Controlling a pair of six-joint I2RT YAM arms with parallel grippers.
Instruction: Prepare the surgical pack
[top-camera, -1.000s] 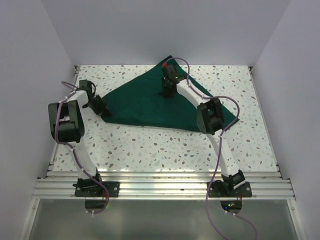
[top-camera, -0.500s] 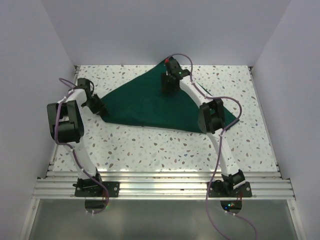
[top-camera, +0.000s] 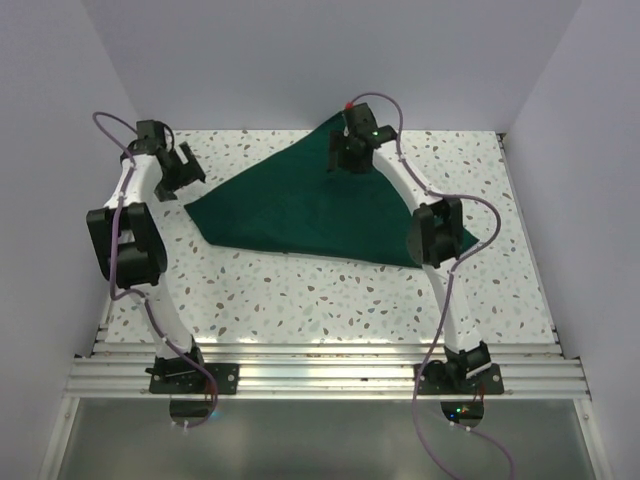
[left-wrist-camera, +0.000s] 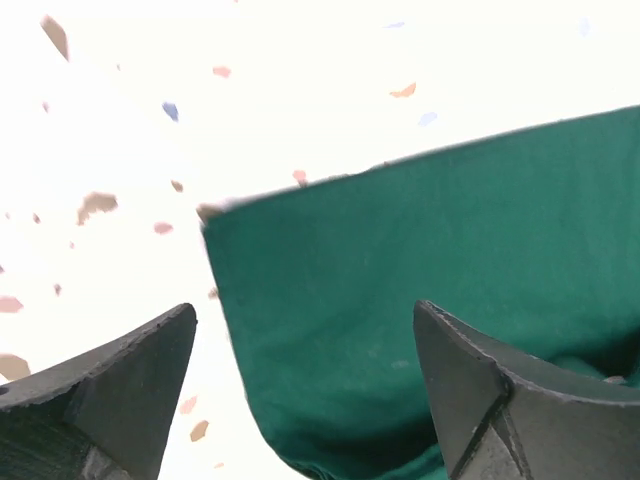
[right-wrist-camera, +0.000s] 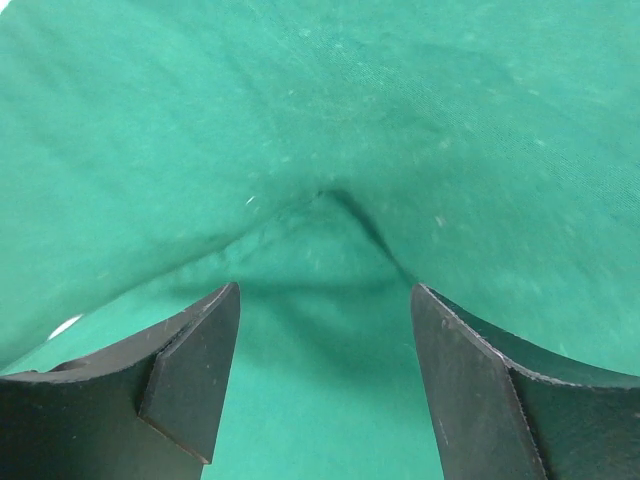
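Large dark green cloth (top-camera: 300, 205) lies flat as a triangle on the speckled bench (top-camera: 300, 290): one corner just below the left hand (left-wrist-camera: 303, 310), the far tip under the right hand (right-wrist-camera: 325, 290). Both hands have fingers apart and hold nothing. For the next fold I'd pinch right at the edges, catching every layer, and lift both sides evenly to avoid creases.

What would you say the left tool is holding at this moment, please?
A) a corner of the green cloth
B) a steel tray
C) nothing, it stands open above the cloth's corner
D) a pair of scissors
C: the left wrist view shows the left tool open and empty, the green cloth lying free beneath.
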